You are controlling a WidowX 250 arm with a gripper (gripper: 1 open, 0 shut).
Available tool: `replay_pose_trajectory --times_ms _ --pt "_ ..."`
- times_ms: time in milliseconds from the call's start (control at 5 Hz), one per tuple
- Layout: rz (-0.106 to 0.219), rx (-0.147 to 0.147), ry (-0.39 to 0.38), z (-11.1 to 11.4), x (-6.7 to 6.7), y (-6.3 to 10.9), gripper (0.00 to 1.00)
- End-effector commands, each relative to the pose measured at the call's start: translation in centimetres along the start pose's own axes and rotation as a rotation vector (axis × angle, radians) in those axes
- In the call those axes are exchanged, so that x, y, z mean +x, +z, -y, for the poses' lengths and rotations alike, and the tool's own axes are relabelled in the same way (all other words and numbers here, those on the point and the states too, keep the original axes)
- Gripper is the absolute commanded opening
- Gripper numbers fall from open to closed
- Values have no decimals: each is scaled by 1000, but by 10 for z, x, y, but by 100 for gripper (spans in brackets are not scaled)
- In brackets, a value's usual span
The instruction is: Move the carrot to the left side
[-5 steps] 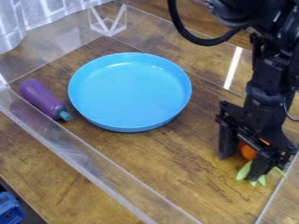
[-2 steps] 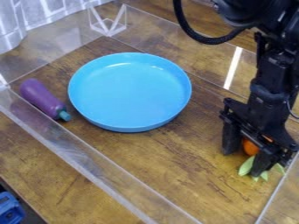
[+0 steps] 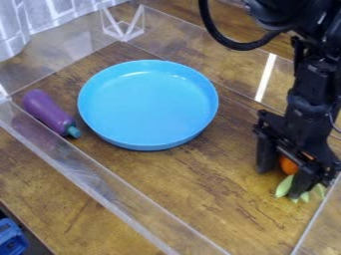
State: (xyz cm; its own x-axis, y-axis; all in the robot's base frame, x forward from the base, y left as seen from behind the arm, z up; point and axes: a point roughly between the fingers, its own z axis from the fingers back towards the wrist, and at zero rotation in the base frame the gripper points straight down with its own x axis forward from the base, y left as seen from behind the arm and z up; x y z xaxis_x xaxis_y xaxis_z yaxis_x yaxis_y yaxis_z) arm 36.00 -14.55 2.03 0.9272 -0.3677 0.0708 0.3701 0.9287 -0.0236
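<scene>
Orange carrot (image 3: 288,166) — notched, leafy-topped — between black fingers (image 3: 266,151).

Surface: wooden table (image 3: 173,189) with brown grain | Middle: blue plate (image 3: 148,105), round, stood on the wood and had nothing in it | Left part: purple eggplant (image 3: 48,111) with teal stem lay beside the plate, not touching it | Right part: carrot (image 3: 288,167) with pale green leaves was there, partly hidden

My black, jointed metal gripper (image 3: 286,164) points downward, low at the table's right side. My black arm (image 3: 314,60) rises above it.
</scene>
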Motion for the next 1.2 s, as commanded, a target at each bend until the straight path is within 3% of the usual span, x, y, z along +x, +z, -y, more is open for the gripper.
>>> replay_pose_trajectory --times_ms 0,1000 --pt "20 -4 -15 -2 4 -4 0" --pt "38 -13 -40 0 10 -11 0"
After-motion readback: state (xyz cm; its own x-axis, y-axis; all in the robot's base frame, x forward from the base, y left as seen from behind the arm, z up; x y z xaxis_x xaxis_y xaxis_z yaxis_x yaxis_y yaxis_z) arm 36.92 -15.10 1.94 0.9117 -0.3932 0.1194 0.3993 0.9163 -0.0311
